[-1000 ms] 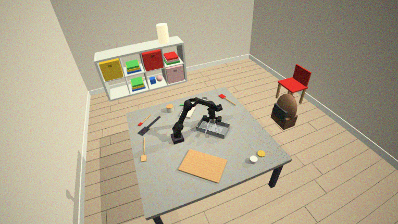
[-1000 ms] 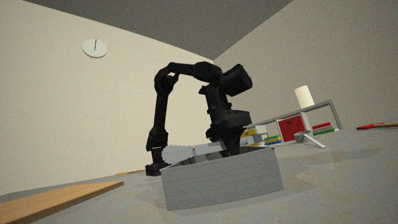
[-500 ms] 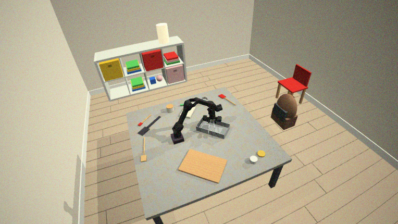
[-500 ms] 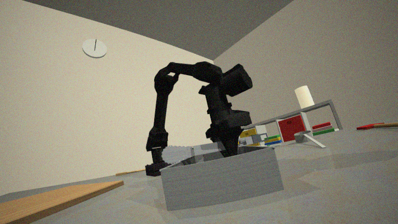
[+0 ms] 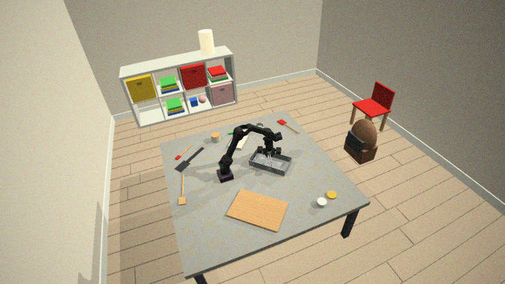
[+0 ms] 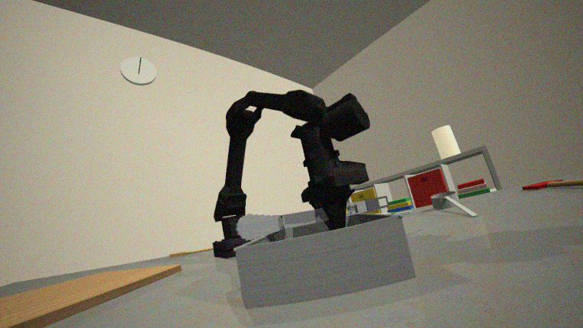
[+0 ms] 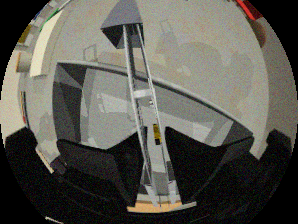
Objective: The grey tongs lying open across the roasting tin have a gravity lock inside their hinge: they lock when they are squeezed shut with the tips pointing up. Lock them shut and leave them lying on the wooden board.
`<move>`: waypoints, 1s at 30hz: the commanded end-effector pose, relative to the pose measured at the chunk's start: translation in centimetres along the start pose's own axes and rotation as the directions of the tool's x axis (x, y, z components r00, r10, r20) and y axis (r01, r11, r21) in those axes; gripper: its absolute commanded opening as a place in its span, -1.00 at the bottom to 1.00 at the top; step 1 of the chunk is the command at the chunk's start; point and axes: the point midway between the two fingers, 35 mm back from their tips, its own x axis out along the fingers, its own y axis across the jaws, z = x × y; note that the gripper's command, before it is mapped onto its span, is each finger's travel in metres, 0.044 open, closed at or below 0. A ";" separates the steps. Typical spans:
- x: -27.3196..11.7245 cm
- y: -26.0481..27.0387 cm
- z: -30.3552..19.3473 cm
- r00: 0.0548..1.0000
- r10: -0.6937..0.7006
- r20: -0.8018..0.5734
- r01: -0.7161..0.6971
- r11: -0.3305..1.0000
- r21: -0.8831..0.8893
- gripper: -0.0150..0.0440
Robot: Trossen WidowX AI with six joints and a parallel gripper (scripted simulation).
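The grey tongs lie roughly level across the roasting tin. In the wrist view their dark hinge end is at the top, past the tin's rim, and their two arms are squeezed close together. In the exterior view a scalloped tip sticks out over the tin's left rim. My gripper points down into the tin, shut on the tongs' arms. The wooden board is bare. The lock inside the hinge is hidden.
A white dish and a yellow disc are right of the board. A dark spatula, a wooden turner and an orange-topped pot stand or lie left of the tin. A red-headed tool lies at the back.
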 end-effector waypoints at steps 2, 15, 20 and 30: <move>0.0 0.0 0.0 1.000 0.002 0.000 -0.002 1.000 0.000 -0.28; 0.0 0.0 0.0 1.000 0.002 0.000 -0.002 1.000 0.000 -0.98; -3.2 -0.4 0.3 1.000 0.002 -0.002 -0.002 1.000 -0.001 -1.00; -12.6 0.0 0.1 1.000 0.005 -0.007 -0.005 1.000 -0.005 -1.00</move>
